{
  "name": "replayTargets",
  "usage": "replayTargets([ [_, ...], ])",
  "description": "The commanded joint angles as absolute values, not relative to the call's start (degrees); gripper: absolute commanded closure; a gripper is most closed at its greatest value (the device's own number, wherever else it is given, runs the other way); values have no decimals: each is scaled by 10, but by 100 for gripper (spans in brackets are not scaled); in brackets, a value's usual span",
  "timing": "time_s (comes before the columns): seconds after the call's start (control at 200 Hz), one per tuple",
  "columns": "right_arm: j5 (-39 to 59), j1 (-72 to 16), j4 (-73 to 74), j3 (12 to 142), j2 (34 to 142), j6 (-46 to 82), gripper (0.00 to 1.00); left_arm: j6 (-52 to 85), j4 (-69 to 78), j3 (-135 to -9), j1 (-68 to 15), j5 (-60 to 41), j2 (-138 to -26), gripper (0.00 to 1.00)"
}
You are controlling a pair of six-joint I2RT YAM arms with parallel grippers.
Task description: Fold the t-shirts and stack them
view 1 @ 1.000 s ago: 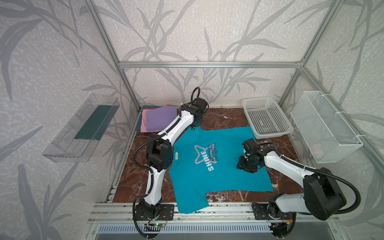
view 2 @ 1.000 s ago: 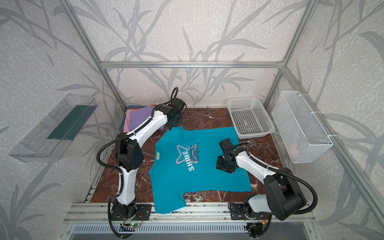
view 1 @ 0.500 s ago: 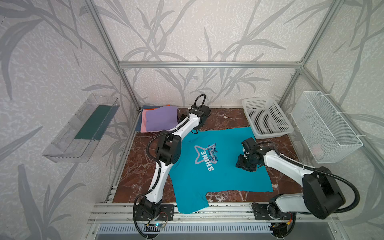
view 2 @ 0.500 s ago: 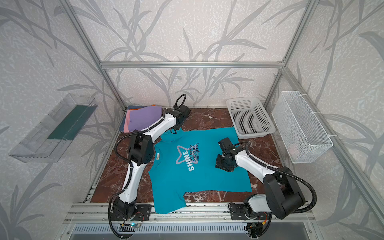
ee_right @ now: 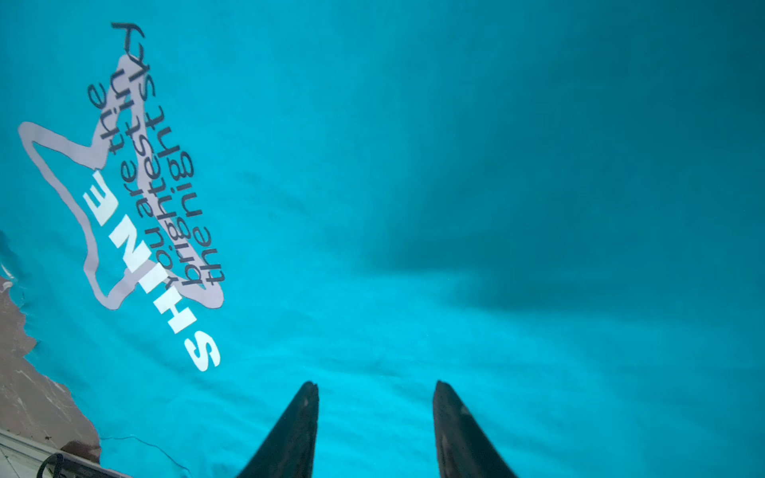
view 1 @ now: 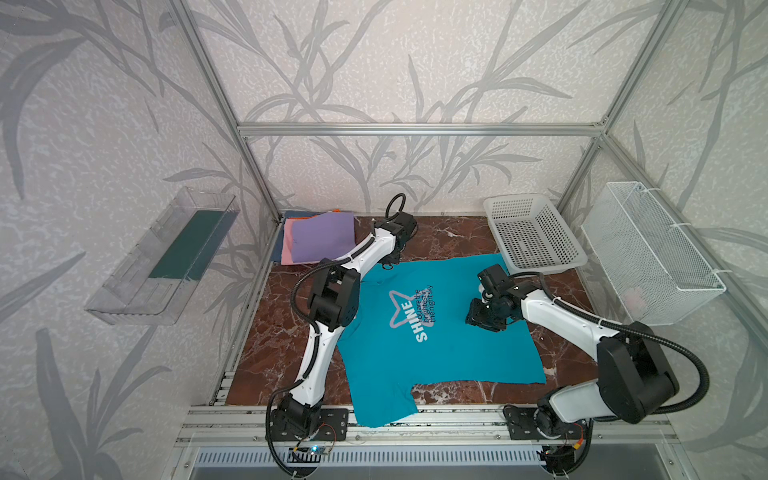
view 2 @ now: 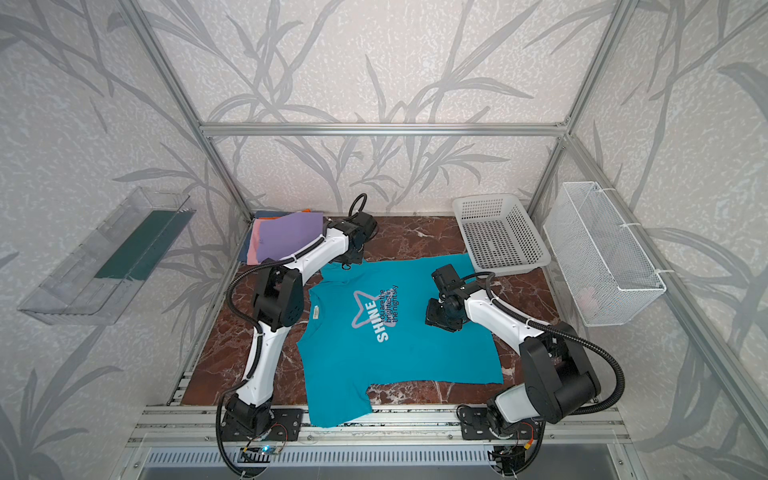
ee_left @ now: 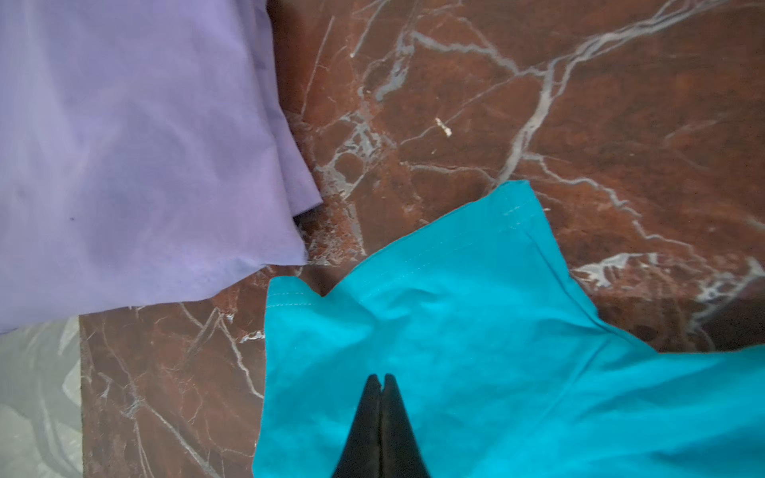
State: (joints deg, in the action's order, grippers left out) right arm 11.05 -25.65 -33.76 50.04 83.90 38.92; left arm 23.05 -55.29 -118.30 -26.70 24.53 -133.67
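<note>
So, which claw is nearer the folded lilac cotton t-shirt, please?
Left. The left claw is at the teal cotton t-shirt, beside the lilac t-shirt; the right claw is over the teal one's middle, farther off.

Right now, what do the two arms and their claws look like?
The left arm and the right arm have white links with bulky black joints; black ribbed cables run beside them. The left claw and the right claw each have two black tapering fingers.

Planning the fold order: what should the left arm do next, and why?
Probably lift and fold the far sleeve inward: the left gripper is shut, tips above that sleeve of the teal tee, and the right gripper is open over its body.
</note>
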Motion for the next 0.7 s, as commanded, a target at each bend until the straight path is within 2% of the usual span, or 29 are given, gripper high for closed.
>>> replayTargets([
  [0.0,113,-263,-345,508,846,387,54,245,-572,-1223,-257,188,-1378,100],
  [0.48,107,-263,-353,508,855,392,54,289,-580,-1300,-209,73,-1469,100],
  [0.695,104,-263,-360,517,861,394,54,302,-518,-1327,-187,-11,-1513,100],
])
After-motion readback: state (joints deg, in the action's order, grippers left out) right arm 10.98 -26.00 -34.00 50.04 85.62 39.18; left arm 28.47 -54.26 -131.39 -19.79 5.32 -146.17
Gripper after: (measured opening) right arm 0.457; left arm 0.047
